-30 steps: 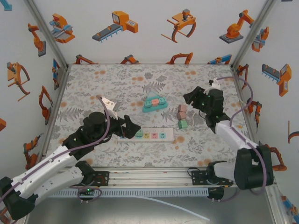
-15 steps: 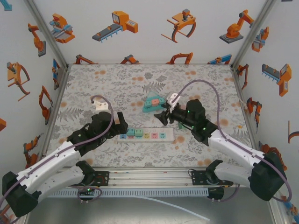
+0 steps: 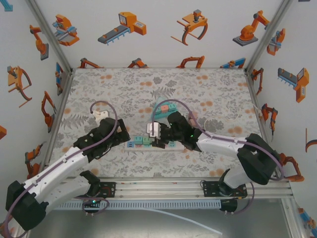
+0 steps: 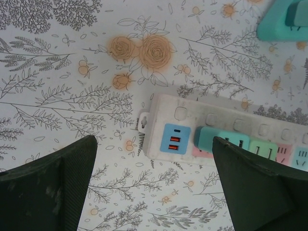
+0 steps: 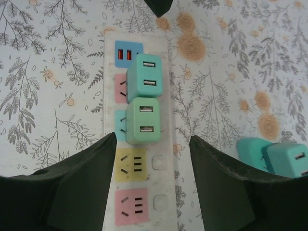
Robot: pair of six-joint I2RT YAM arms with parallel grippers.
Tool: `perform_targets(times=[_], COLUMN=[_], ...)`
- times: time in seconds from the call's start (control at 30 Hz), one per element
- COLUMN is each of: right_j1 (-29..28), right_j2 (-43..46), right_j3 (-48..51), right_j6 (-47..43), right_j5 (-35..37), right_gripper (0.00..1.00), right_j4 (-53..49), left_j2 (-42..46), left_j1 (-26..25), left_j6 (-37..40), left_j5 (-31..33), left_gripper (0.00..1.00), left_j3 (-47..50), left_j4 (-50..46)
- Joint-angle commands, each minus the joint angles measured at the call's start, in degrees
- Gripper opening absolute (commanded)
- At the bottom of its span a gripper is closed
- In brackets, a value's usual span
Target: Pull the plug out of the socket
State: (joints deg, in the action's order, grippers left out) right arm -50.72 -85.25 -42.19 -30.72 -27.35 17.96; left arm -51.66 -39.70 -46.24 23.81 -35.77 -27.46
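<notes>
Jaws spread wide on the left arm, part open on the right. Right gripper (image 5: 153, 139) is poised over the socket strip (image 5: 162, 166); green plug (image 5: 143, 120) is seated at its 12 o'clock, teal plug (image 5: 144, 77) just beyond. Left gripper (image 4: 154, 142) is held above the strip's end.

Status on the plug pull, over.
Left hand open at the end of the power strip. Right hand part open over it, green plug at its fingertips. Teal plug beside it; both seated, none gripped. Nothing in the way.
</notes>
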Motion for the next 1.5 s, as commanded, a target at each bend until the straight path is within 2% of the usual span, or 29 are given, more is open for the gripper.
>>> perform_targets(times=[0.0,0.33,0.57,0.83,0.93,1.07,1.47], right_j1=[-0.5,-0.7,-0.7,-0.7,-0.7,-0.7,-0.7], right_j2=[-3.2,-11.0,-11.4,-10.8,-10.8,-10.8,-9.3], right_j3=[-1.9,-2.0,-2.2,-2.2,-2.3,-2.2,-2.0], right_j6=[-0.7,4.3,4.4,4.9,5.1,5.3,8.2], right_j5=[-1.3,-1.2,-1.4,-2.6,-2.6,-2.7,-2.2], right_gripper=[0.59,0.53,0.47,0.36,0.35,0.34,0.31], right_j4=[3.9,10.8,10.7,10.7,11.0,11.0,13.2], left_j2=[-0.8,-3.2,-6.4,-9.8,-11.5,-14.1,-15.7], left_j1=[0.5,0.6,0.7,0.8,0.7,0.8,0.7], left_j6=[-1.5,-1.5,-1.8,-1.4,-1.7,-2.0,-2.2], left_j5=[-0.9,-1.3,-2.5,-3.8,-3.5,-4.3,-3.8], left_gripper=[0.97,0.97,0.97,0.97,0.99,0.92,0.81], left_j3=[1.2,3.0,4.2,3.9,3.8,3.4,3.2], left_j4=[-0.3,0.9,2.9,3.5,2.8,2.8,2.1])
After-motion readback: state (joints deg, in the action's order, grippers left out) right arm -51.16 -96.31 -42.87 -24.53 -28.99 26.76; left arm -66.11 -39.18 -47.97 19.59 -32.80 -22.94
